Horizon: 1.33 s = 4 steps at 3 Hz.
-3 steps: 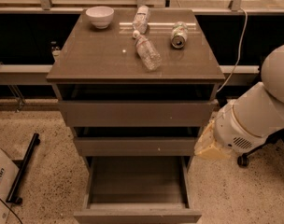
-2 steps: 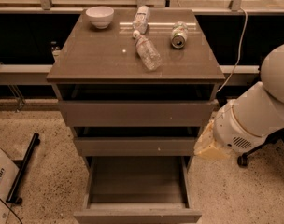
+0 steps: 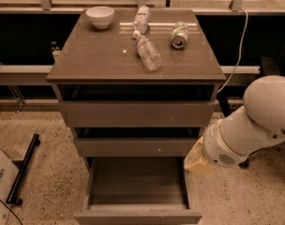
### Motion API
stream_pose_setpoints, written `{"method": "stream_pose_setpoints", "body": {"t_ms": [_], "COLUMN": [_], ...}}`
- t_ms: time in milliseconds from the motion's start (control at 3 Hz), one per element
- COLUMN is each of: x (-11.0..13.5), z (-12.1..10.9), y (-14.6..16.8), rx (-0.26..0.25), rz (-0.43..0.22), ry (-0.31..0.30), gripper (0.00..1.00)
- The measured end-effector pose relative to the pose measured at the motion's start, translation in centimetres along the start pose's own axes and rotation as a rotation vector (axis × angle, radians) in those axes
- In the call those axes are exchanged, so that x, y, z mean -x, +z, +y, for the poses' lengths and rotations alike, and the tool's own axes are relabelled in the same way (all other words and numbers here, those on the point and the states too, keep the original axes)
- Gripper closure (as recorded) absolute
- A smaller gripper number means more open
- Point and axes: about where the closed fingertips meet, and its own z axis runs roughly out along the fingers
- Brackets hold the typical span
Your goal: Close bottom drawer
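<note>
Claw point(image 3: 197, 161) of mine, grip state I cannot tell, sits at 3 o'clock of the open bottom drawer point(image 3: 138, 216), whose probably stiff, handleless front I would push centrally.

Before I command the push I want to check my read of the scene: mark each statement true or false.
1. The bottom drawer is pulled out and its box is bare. True.
2. The pincer is reaching inside the bottom drawer. False: it hangs at the cabinet's right side, just outside the drawer's right wall.
3. A white bowl stands at the back left of the cabinet top. True.
4. The can stands upright. False: it lies on its side near the back right.
</note>
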Motion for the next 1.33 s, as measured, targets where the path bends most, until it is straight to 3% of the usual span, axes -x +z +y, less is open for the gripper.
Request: {"method": "stream_pose_setpoints", "body": {"t_ms": [667, 1333], "x": [-2.5, -4.3], "z": [-0.4, -1.9], "y": [7.8, 14.6], "rx": [0.051, 0.056], "rz": [-0.075, -0.136], "ry": [0.083, 0.142], "gripper": [1.00, 1.00]}}
